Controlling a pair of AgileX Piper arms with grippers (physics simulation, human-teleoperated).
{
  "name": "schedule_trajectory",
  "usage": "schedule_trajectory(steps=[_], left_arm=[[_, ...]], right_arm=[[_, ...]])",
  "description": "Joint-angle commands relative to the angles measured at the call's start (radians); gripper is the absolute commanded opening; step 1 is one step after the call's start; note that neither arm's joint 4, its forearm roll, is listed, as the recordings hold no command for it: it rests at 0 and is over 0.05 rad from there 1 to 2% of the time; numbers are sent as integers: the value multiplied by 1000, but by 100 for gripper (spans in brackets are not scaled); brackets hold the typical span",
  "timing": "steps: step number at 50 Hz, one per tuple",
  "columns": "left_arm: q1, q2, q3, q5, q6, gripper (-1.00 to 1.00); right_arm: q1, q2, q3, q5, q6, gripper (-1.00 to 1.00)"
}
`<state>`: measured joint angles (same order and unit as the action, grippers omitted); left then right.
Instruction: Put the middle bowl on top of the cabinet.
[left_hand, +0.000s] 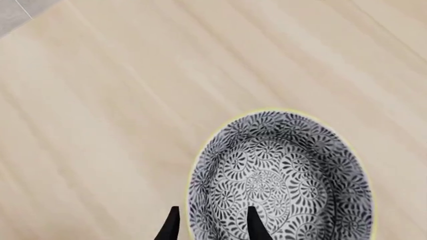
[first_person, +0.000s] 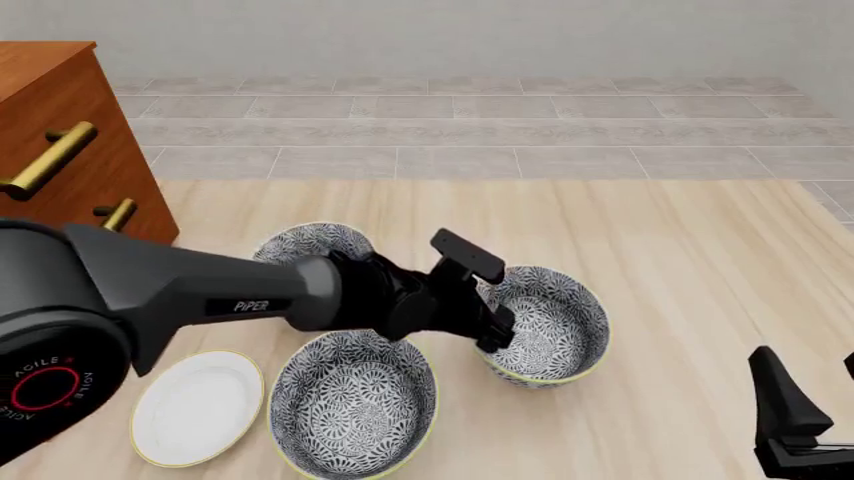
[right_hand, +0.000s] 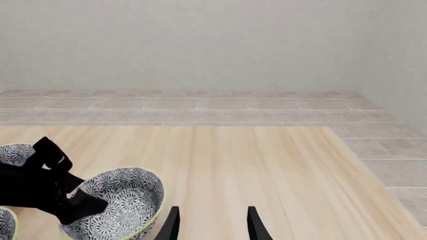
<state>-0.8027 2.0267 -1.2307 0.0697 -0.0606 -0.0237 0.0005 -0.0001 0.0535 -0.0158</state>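
1. The middle bowl (first_person: 547, 335) sits upright on the bench (first_person: 694, 270), mouth up; round, so I see no long axis.
2. My left hand (first_person: 497, 335) straddles its near-left rim, fingers (left_hand: 253, 225) spread, not clamped.
3. The right hand (right_hand: 210, 225) hovers released, well apart.
4. The cabinet (first_person: 60, 130) stands far left.

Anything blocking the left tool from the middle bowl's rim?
Nothing visible does. The left tool straddles the rim of the middle bowl, one finger inside and one outside, jaws open.
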Motion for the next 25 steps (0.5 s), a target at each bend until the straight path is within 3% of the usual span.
schedule_trajectory(steps=[1, 20, 21, 25], left_arm=[[-3, 26, 7, -19, -9, 100], [2, 37, 13, -30, -15, 100], [8, 37, 13, -29, -10, -100], [18, 22, 19, -32, 0, -100]], right_arm=[[1, 0, 0, 2, 1, 100], [-2, 0, 0, 2, -1, 100], [-4, 0, 0, 2, -1, 100], [-6, 0, 0, 2, -2, 100]])
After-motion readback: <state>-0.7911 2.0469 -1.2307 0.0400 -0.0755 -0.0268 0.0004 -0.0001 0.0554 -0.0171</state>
